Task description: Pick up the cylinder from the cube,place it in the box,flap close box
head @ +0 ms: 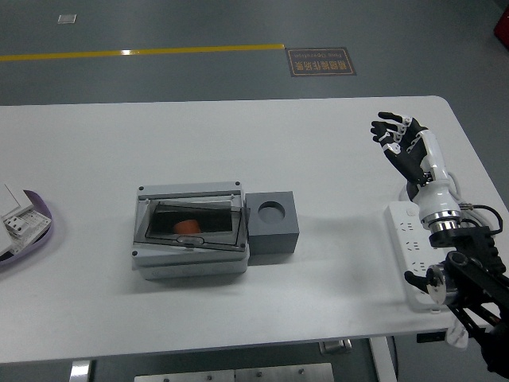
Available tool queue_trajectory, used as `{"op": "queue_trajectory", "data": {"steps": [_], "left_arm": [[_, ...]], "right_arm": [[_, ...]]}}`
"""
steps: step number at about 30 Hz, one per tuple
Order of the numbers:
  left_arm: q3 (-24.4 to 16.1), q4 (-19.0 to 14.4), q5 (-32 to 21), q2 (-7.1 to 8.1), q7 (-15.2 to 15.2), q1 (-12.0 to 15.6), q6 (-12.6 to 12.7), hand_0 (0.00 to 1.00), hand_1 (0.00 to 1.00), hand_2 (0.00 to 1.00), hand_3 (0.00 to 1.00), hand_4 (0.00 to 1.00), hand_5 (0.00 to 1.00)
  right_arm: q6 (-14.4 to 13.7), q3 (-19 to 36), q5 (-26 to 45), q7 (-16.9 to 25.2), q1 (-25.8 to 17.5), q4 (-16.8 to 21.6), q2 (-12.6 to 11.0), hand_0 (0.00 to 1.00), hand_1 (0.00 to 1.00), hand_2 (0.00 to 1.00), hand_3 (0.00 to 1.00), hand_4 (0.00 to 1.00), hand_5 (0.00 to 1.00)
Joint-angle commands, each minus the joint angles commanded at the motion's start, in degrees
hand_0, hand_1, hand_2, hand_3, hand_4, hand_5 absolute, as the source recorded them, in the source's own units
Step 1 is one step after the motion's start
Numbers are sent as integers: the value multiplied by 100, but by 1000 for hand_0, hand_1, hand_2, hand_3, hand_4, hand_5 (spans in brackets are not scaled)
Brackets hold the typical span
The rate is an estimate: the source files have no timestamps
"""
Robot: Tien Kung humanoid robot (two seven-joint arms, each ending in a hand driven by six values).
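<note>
The bench (334,143) is white. The box (189,231) is light grey with a clear lid, an orange cylinder (188,227) showing through. The cube (273,224) is dark grey. The right hand (403,146) is black with white segments, over a white power strip (411,243).

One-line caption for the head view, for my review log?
Orange cylinder inside the closed grey box, empty cube beside it, right hand open over the table's right side.

Right robot hand (404,147) raised, fingers spread.
</note>
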Motion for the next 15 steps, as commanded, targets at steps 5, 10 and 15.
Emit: {"op": "queue_trajectory", "data": {"steps": [5, 10, 15], "left_arm": [[4, 4, -11, 5, -9, -31, 0, 514, 561, 561, 605, 719, 174], [-17, 8, 18, 21, -1, -74, -5, 515, 561, 562, 605, 718, 169], [-57, 13, 63, 49, 18, -143, -11, 515, 561, 562, 605, 717, 167]], "right_arm": [[17, -3, 1, 18, 5, 15, -3, 674, 641, 622, 647, 737, 371], [50, -30, 39, 41, 17, -4, -8, 673, 641, 620, 643, 739, 371], [32, -122, -156, -20, 64, 15, -45, 672, 642, 617, 644, 740, 370]]}}
